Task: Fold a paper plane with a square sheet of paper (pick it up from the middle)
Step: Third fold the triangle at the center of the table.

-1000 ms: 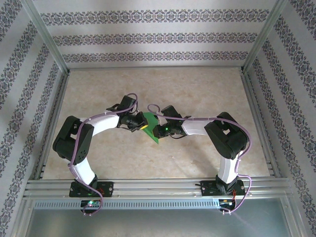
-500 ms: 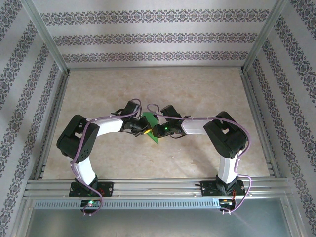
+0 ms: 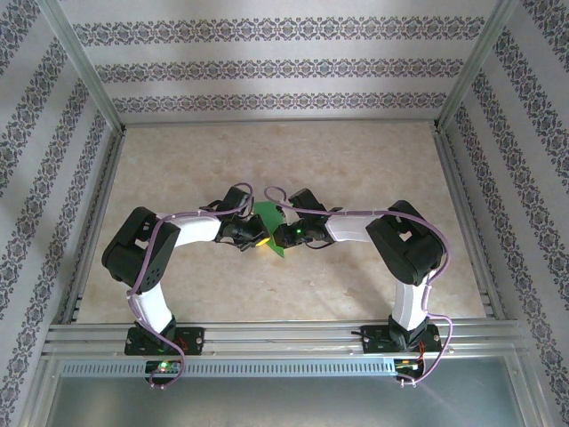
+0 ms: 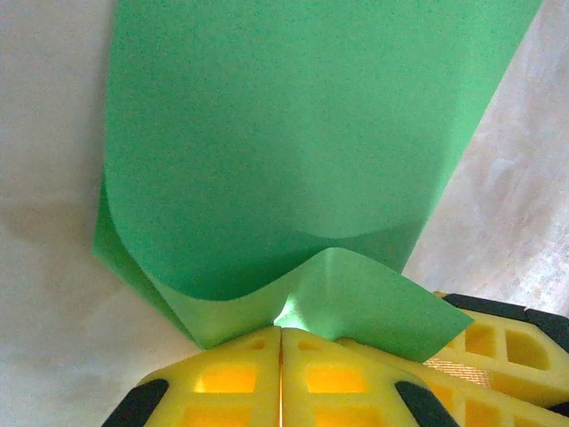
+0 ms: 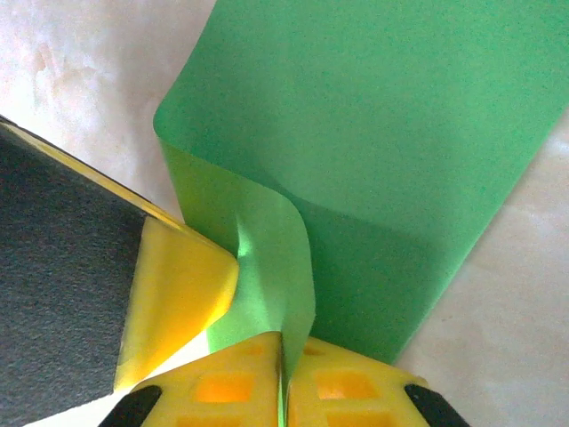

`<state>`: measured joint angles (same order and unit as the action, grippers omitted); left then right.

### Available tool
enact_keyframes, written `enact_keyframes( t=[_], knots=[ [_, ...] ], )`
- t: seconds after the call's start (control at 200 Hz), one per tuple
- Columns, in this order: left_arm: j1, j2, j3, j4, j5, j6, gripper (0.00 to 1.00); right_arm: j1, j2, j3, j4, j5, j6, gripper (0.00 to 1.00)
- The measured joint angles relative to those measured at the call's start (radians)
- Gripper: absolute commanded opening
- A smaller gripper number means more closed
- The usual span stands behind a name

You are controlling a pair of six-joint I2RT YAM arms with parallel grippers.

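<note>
Green paper (image 3: 269, 216) sits near the middle of the desk (image 3: 356, 160), caught between the two arms' tips.

Left gripper (image 3: 257, 237) comes at the paper from its left side, right gripper (image 3: 283, 236) from its right. Both meet at the paper's near edge, almost touching each other.

Left wrist view: left gripper (image 4: 281, 334) clenched, yellow fingers pressed together with no gap. A small peak of the paper (image 4: 284, 142) is pinched at their tips. From the pinch the sheet runs away from the gripper in a broad smooth panel, with a curled underlayer showing along its left side. A yellow finger (image 4: 498, 342) of the right gripper lies just beside the paper's right corner.

Right wrist view: right gripper (image 5: 284, 342) slightly open, with a narrow folded strip of the paper (image 5: 391, 124) that slips into the seam between its fingers. The strip bends over itself just above the fingertips. The left gripper's finger (image 5: 182, 294) touches the paper's left side here.

The sheet is doubled over, not flat. Cannot tell whether its far edge rests on the desk.
</note>
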<state>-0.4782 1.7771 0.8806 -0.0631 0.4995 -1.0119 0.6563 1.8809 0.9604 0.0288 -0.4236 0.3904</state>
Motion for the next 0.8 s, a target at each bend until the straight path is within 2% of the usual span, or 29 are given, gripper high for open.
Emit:
enact_keyframes(
  t=[0.175,0.39,0.545,0.655,0.804],
  knots=[
    [0.0,0.001,0.0,0.0,-0.003,0.0,0.07,0.0,0.0,0.002,-0.003,-0.003,0.001,0.16],
    [0.0,0.002,0.0,0.0,-0.003,0.0,0.07,-0.01,-0.011,0.006,-0.013,-0.016,0.038,0.27],
    [0.0,0.002,0.0,0.0,-0.005,0.0,0.07,-0.058,-0.086,-0.021,-0.038,-0.014,0.087,0.33],
    [0.0,0.003,0.0,0.0,-0.005,0.001,0.07,-0.081,-0.156,-0.041,-0.049,-0.019,0.106,0.31],
    [0.0,0.003,0.0,0.0,-0.004,0.001,0.07,-0.072,-0.193,-0.042,-0.056,-0.056,0.112,0.2]
  ],
)
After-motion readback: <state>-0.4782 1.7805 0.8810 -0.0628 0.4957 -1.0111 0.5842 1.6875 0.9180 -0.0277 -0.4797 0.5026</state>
